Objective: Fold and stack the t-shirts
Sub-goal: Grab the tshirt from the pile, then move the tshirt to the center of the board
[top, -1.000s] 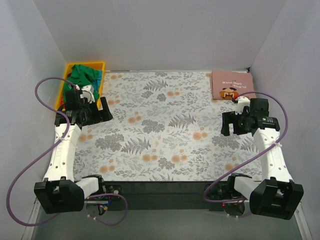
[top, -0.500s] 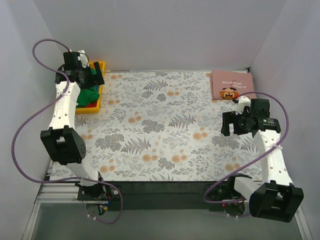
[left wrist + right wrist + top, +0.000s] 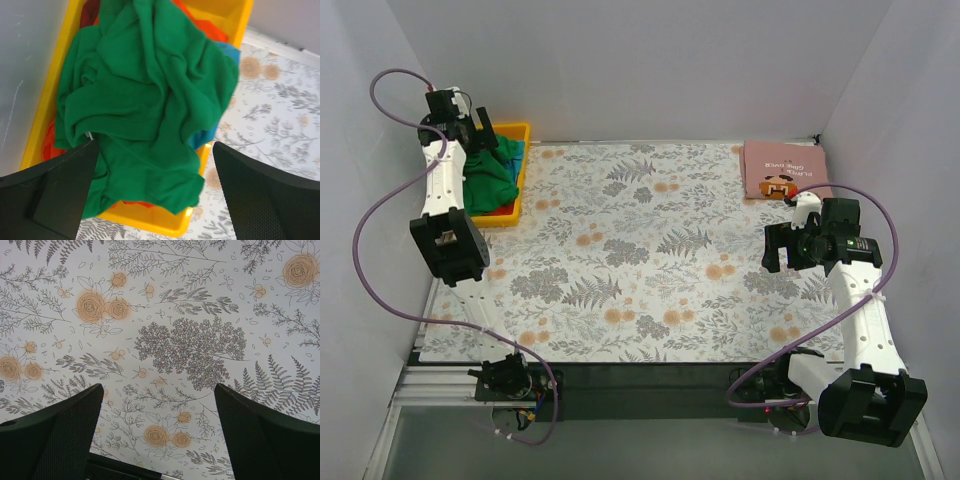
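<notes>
Heaped in the yellow bin (image 3: 519, 128) at the far left corner of the floral-covered worktop (image 3: 650, 250): a large bright green t-shirt (image 3: 150, 100), plain, crumpled into deep soft folds, filling most of the bin and reaching its rim. Underneath, a red-orange t-shirt (image 3: 207, 27) peeping out at the far end and along the wall-side edge. Also a teal t-shirt (image 3: 227, 52), showing only as a narrow band on the side toward the open worktop. All three loose and unfolded.

Left hand (image 3: 155, 145) raised above the bin, pointed down at the green heap. Fingers (image 3: 60, 185) spread wide with nothing between them. Whether touching the cloth, not clear from the wrist view.

At the far right corner, lying flat on the worktop: a dusty pink t-shirt (image 3: 782, 167), folded to a neat rectangle. Printed with pale lettering and an orange-brown cartoon face baring white teeth.

Right hand (image 3: 794, 248) just on the near side of the pink t-shirt, apart from it, hovering over bare floral pattern. Fingers (image 3: 55, 435) wide apart and empty, well away from the bin.
</notes>
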